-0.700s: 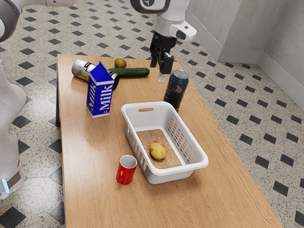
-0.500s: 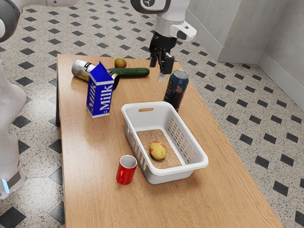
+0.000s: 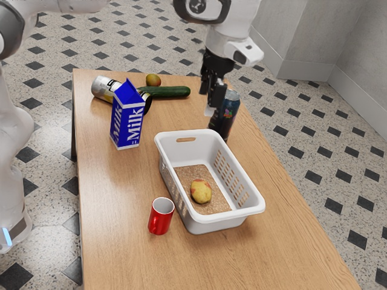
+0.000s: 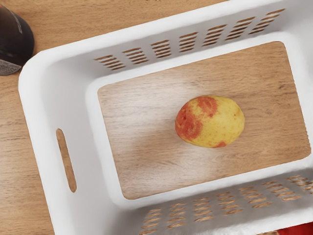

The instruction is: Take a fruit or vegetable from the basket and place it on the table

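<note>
1. Fruit [image 3: 201, 191]: yellow with red patches, lying on its long side near the middle of the basket floor. Walls all round it, nothing on top. Reads as the one to pick.
2. Basket [image 3: 228, 215]: white, slotted sides, upright on the table [image 3: 115, 241], open top. Wrist view looks down into it, fruit in plain sight.
3. Tool [image 3: 210, 99]: fingers apart, nothing between them. Exact opening: can't tell. It hangs above the table at the can's end of the basket, well apart from the fruit.
4. Progress: no grasp, no lift, no place. I'd call it the approach stage. Left to do: get over the fruit, lower, close, lift past the rim, set down on the table, let go.
5. Watch the walls on the way down; a finger could catch the rim. Rounded skin may roll if gripped off-centre.
6. Around it: can [image 3: 224, 124] upright off one end, red mug [image 3: 160, 222] beside a long side. Farther off: milk [image 3: 127, 121], cucumber [image 3: 166, 92], round fruit [image 3: 153, 80], tin [image 3: 104, 87] on its side.
7. Set-down: bare wood between milk and mug looks usable.
</note>
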